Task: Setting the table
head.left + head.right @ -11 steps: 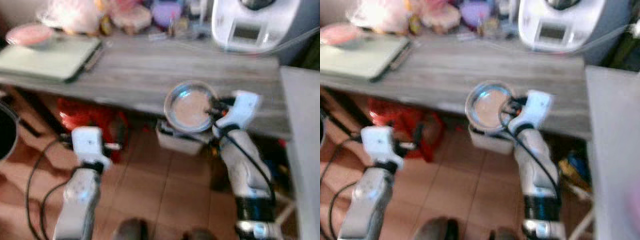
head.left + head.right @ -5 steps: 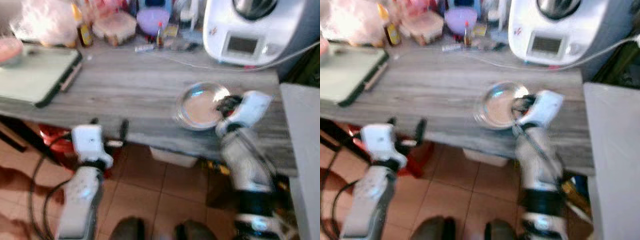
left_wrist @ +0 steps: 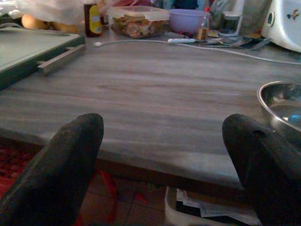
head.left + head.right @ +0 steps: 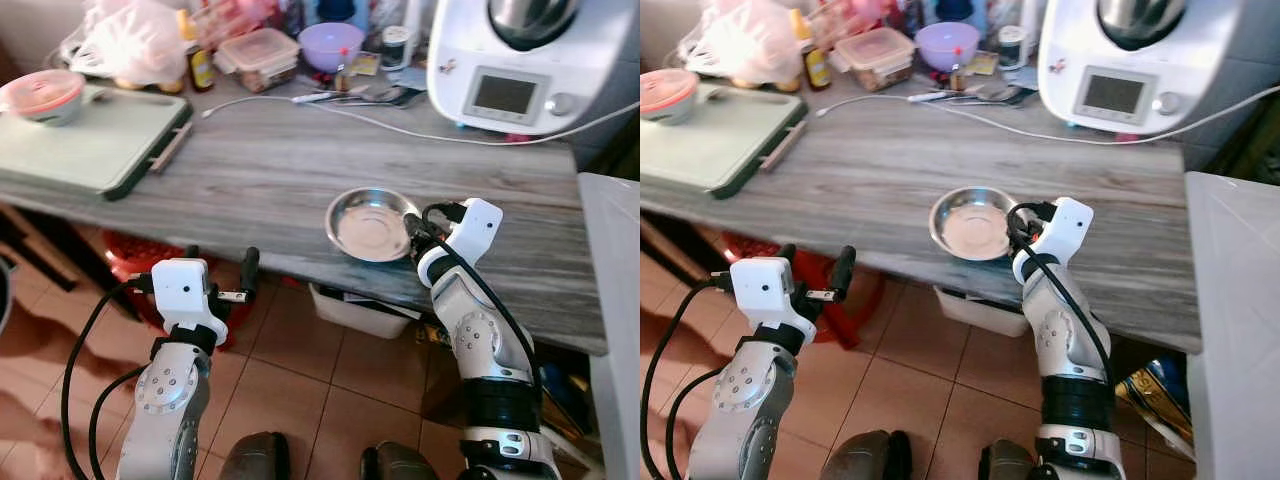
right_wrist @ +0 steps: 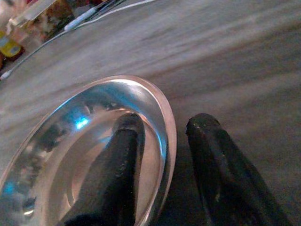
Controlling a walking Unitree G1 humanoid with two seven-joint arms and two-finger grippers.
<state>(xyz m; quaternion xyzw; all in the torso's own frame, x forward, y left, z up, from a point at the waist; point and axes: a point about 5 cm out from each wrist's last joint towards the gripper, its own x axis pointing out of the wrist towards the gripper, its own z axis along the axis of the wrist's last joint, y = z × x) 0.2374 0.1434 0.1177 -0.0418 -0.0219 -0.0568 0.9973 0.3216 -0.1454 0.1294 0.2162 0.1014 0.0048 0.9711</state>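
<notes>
Resting on the tabletop point(image 4: 260, 170) near its front edge, the bowl point(image 4: 370, 224) is straddled at its rim by the right hand's open fingers. The left hand point(image 4: 220, 268) is spread, idle.

1. The bowl point(image 4: 371, 223) is polished metal, shiny and mirror-like inside.
2. The table point(image 4: 270, 170) is grey wood-grain, smooth and matt.
3. The right gripper point(image 5: 160, 155) has matt black fingers point(image 5: 117, 169); its wrist housing is glossy white plastic.
4. The kitchen machine point(image 4: 520, 60) is glossy white plastic.
5. The cutting board point(image 4: 85, 140) looks matt pale green.
</notes>
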